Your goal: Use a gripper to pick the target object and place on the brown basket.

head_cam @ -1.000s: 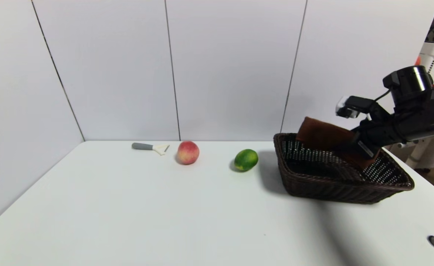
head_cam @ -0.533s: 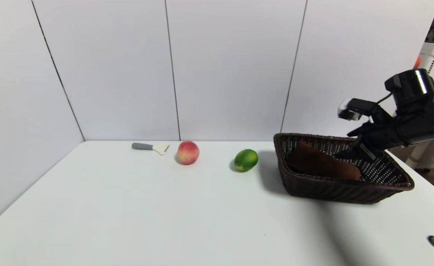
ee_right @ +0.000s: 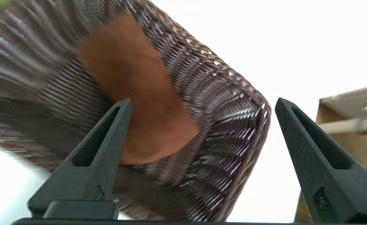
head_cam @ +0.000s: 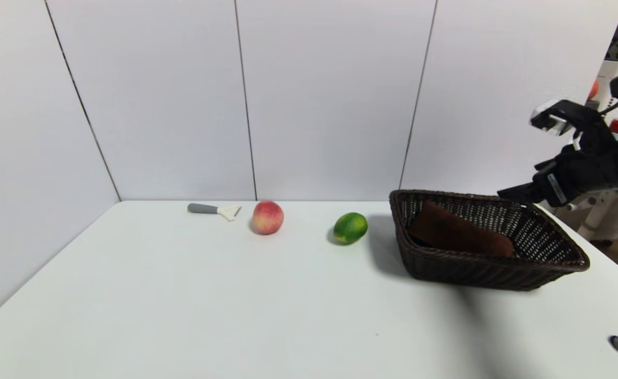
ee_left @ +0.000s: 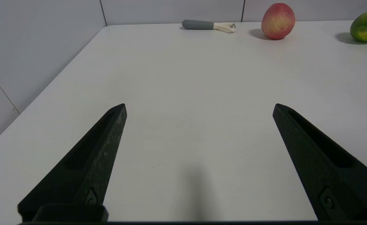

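Towel, brown and folded, lies inside the brown basket on the tabletop; no readable writing shows anywhere. Right hand hangs above the basket's far right corner, fingers apart, arm cut off. Left hand hovers low, fingers apart.

Peeler, peach, lime on table.

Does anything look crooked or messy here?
A little. The brown towel lies slanted inside the brown basket, leaning toward one wall instead of flat. The basket sits turned at an angle near the table's right edge. The right gripper, open, hangs above the basket's far rim. Nothing looks spilled or broken.
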